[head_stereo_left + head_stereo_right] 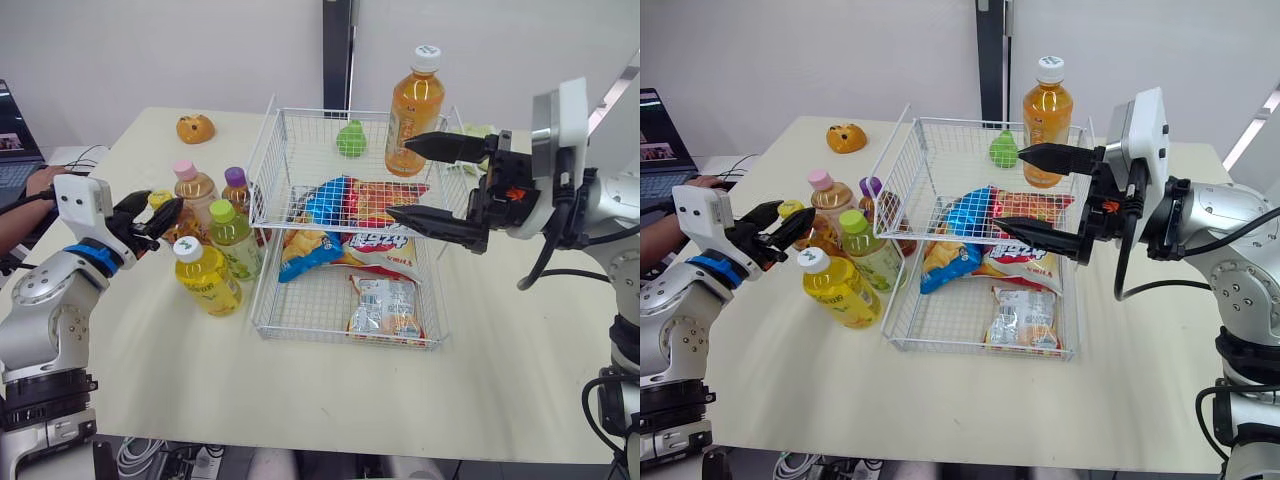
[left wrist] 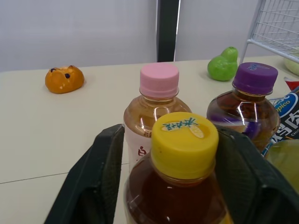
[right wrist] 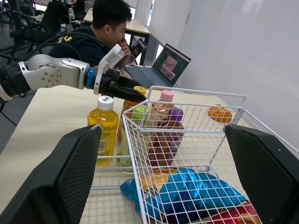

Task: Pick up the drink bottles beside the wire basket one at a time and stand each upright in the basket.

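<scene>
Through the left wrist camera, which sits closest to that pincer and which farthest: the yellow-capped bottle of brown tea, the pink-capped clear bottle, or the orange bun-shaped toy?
1. Yellow-capped bottle of brown tea: inside the left pincer, between its two fingers.
2. Pink-capped clear bottle: just behind the first.
3. Orange bun-shaped toy: far back on the cream table.
</scene>
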